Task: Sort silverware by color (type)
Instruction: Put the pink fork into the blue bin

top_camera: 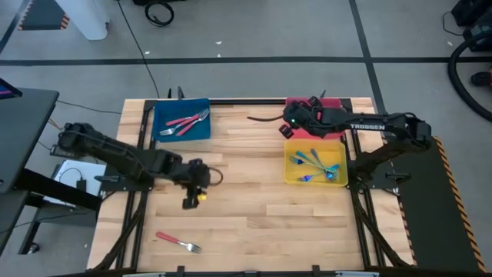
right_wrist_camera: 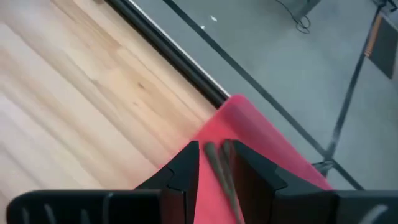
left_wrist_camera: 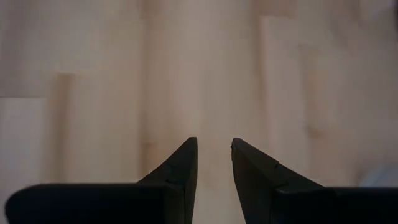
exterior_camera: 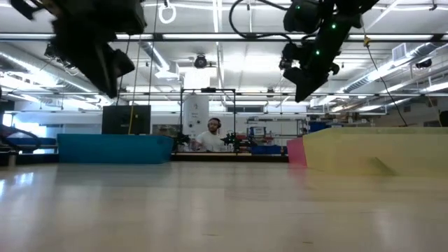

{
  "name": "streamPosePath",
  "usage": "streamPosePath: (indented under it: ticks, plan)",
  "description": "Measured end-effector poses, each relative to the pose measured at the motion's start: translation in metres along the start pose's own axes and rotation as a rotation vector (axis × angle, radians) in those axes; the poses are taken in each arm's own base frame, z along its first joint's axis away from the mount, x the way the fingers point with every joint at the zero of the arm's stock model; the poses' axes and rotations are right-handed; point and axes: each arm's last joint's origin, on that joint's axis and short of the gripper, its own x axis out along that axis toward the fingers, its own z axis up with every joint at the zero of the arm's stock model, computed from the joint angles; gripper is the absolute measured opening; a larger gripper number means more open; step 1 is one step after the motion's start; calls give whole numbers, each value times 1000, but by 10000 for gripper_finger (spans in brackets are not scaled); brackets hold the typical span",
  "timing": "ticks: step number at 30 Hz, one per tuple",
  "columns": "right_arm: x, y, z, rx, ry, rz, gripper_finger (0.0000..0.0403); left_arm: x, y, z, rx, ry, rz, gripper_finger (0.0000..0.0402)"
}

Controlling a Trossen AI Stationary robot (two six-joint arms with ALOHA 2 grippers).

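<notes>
My right gripper [top_camera: 290, 121] hangs over the red tray [top_camera: 332, 103] at the table's far right and is part open and holds nothing. In the right wrist view the red tray [right_wrist_camera: 261, 143] lies below its fingers. My left gripper [top_camera: 192, 197] hovers over bare wood left of centre, narrowly open [left_wrist_camera: 213, 146] with nothing between its fingers. One red-handled fork [top_camera: 177, 242] lies flat on the table near the near edge. Red-handled forks [top_camera: 184, 121] lie in the blue tray [top_camera: 163, 111]. Blue-handled forks [top_camera: 314, 165] lie in the yellow tray [top_camera: 292, 173]. Two thin dark handles, seen between my right gripper's two fingers [right_wrist_camera: 186, 163], lie in the red tray below. The fingers slant down from above.
The three trays stand along the far and right part of the table; in the low view the blue tray [exterior_camera: 115, 148], red tray [exterior_camera: 295, 150] and yellow tray [exterior_camera: 378, 150] show as low walls. Bare wood lies between them and the near edge. A person [exterior_camera: 210, 136] sits far behind.
</notes>
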Motion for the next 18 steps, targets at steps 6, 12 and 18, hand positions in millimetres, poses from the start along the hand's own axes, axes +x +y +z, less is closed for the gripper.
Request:
streamPosePath:
  ticks: [6, 12, 18]
  plan:
    - [-8, 15, -7, 3, -17, 44, 99, -2, -36, -8, -92, 3, -106, 98]
    - [-9, 29, -25, -31, 15, 95, 99, 2, -64, -21, -161, 49, -148, 98]
    - [-15, 39, -36, -79, 25, 121, 99, 21, -84, -37, -227, 148, -108, 98]
